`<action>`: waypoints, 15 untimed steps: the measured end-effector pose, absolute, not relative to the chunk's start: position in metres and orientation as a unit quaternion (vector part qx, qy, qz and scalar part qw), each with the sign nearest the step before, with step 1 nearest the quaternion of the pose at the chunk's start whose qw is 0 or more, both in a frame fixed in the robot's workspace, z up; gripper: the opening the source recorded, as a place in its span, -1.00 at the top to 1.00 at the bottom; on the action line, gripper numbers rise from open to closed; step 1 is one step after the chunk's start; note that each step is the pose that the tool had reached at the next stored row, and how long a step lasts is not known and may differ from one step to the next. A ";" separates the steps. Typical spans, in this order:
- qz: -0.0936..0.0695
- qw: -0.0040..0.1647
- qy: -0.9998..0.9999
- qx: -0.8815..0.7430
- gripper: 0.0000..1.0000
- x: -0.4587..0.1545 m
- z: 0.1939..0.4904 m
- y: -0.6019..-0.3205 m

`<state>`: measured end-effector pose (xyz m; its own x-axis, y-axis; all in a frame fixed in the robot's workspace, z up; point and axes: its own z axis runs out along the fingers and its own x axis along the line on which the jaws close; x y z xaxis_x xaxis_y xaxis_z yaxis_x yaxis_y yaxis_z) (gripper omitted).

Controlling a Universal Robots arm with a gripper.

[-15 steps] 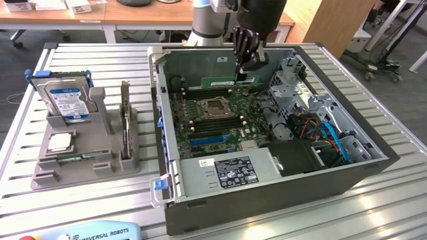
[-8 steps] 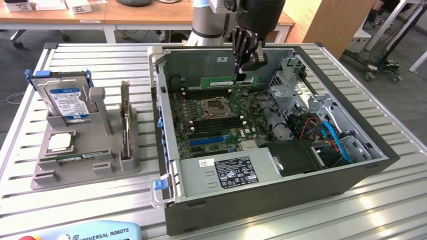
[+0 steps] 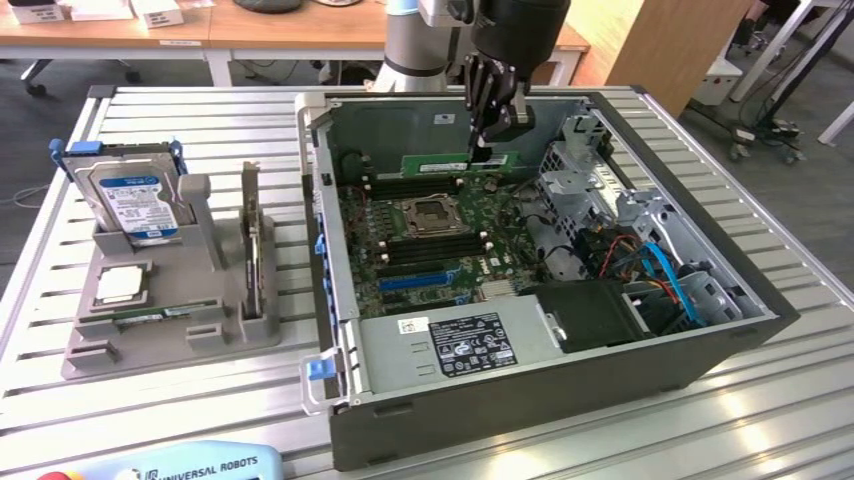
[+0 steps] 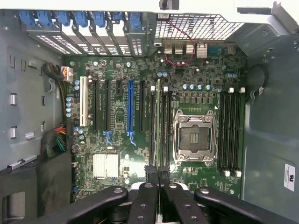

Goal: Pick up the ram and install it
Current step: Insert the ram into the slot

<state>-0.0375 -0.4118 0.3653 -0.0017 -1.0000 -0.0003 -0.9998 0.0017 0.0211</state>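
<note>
The ram is a long green stick that hangs level inside the open computer case, a little above the motherboard. My gripper reaches down from above and is shut on the ram near its middle. In the wrist view the ram shows edge-on as a thin line running out from my gripper. It lies along the black memory slots beside the empty processor socket. Whether it touches a slot I cannot tell.
On the exterior view's left a grey holder carries a blue-labelled hard drive and a square silver processor chip. Inside the case are the power supply, a drive cage and cables. A second slot bank flanks the socket.
</note>
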 end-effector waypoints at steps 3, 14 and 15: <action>-0.008 0.007 -0.708 0.706 0.77 -0.038 0.365 -0.412; -0.008 0.007 -0.708 0.706 0.77 -0.038 0.349 -0.412; -0.008 0.007 -0.708 0.706 0.77 -0.038 0.347 -0.412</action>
<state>-0.0376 -0.4118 0.3475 -0.0017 -1.0000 -0.0003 -0.9998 0.0017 0.0211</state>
